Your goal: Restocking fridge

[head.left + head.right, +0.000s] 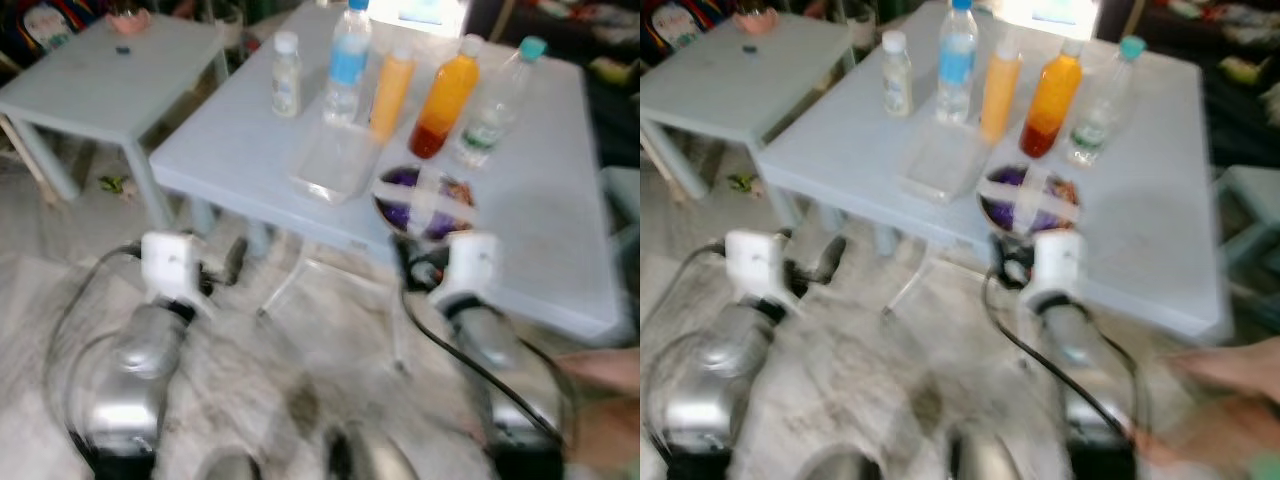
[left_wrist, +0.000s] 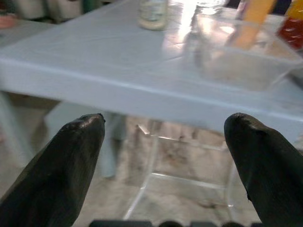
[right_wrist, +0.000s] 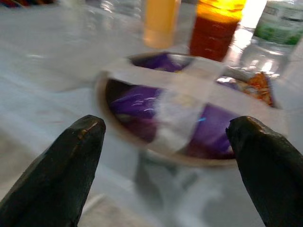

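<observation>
Right gripper [image 3: 165, 156] spread wide, bowl [image 3: 189, 118] at its 12 o'clock on desk [image 1: 550, 230]. Taped film lid looks slippery, soft; best gripped at rim. Left gripper [image 2: 163, 161] also spread.

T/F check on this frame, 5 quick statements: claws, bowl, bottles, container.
1. The right claw is open, facing the taped bowl. True.
2. The left claw is shut on the clear container. False: it is open, short of the table edge.
3. Five bottles stand behind the bowl and container. True.
4. The bowl sits on the floor. False: on the table.
5. The small white-capped bottle lies tipped over. False: upright.
</observation>
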You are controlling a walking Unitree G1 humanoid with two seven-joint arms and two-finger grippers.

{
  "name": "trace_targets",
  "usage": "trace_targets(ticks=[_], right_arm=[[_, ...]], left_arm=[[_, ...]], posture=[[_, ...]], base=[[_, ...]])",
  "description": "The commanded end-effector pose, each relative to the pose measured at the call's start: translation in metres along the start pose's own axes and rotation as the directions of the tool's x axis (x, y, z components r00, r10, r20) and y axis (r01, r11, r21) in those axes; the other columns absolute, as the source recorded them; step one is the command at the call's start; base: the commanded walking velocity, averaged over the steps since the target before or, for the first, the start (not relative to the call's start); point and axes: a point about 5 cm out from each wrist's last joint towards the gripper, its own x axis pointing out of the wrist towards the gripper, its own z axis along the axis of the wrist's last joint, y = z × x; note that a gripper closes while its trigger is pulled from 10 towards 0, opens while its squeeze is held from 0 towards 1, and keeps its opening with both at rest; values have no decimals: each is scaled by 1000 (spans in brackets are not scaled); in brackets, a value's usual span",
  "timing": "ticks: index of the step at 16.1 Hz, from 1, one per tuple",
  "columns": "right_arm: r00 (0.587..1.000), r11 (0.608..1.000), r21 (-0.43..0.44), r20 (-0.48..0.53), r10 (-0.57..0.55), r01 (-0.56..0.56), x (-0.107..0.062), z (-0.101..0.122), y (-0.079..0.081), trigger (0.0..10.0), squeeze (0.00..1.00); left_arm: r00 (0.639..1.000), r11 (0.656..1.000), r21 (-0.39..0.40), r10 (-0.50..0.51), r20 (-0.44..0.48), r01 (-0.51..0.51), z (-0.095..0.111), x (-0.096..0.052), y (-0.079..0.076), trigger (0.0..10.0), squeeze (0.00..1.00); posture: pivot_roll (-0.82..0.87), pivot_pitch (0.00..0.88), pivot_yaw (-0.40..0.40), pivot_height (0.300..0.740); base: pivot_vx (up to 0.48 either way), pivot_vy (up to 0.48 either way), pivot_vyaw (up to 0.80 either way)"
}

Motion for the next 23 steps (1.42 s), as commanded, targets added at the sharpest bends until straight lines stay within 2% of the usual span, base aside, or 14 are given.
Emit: trace_targets(ticks=[1, 2, 3, 4, 5, 9, 12, 14, 19, 21, 23], right_arm=[[1000, 999, -23, 7, -23, 23, 2, 2, 2, 10000, 0], [999, 998, -46, 18, -46, 46, 2, 2, 1, 10000, 0], [999, 999, 20, 30, -32, 32, 2, 1, 2, 10000, 0], [999, 999, 43, 32, -25, 24, 2, 2, 3, 10000, 0], [999, 999, 15, 28, -29, 28, 2, 2, 3, 10000, 0], [998, 999, 17, 46, -47, 46, -2, 5, 0, 10000, 0], [998, 996, 88, 42, -37, 33, -17, 5, -4, 10000, 0], [998, 987, 153, 13, -55, 52, -21, 0, -7, 10000, 0], [995, 939, 332, -8, -97, 94, -3, 4, -7, 10000, 0], [993, 919, 379, -32, -109, 113, -2, 2, -7, 10000, 0], [994, 919, 381, -34, -100, 105, -3, 2, -4, 10000, 0]], left_arm=[[1000, 1000, 21, 9, 13, -9, 4, -3, 6, 10000, 0], [1000, 1000, 20, 7, 15, -8, 4, -4, 6, 10000, 0], [1000, 1000, 22, 5, 15, -5, 4, -5, 7, 10000, 0], [1000, 1000, 22, 5, 15, -5, 4, -5, 7, 10000, 0], [1000, 1000, 25, 3, 14, -3, 4, -5, 7, 10000, 0], [1000, 1000, 29, -2, 10, 1, 3, -6, 6, 10000, 0], [1000, 1000, 27, -10, 0, 10, 1, -8, 6, 10000, 0], [1000, 999, 28, -21, -5, 21, 0, -7, 5, 10000, 0], [999, 998, 42, -43, -6, 43, 1, -5, 4, 10000, 0], [999, 998, 45, -42, -7, 42, 1, -7, 3, 10000, 0], [999, 998, 46, -39, -7, 39, 1, -8, 3, 10000, 0]], posture=[[64, 125, -56, 740], [65, 126, -56, 740], [66, 126, -56, 740], [66, 126, -56, 740], [67, 125, -57, 740], [72, 126, -59, 740], [63, 125, -52, 740], [57, 125, -43, 740], [72, 124, -40, 740], [79, 128, -42, 740], [83, 132, -42, 740]], base=[[0, 0, 0], [0, 0, 0], [0, 0, 0], [0, 0, 0], [0, 0, 0], [0, 0, 0], [0, 0, 0], [0, 0, 0], [0, 0, 0], [0, 0, 0], [0, 0, 0]])
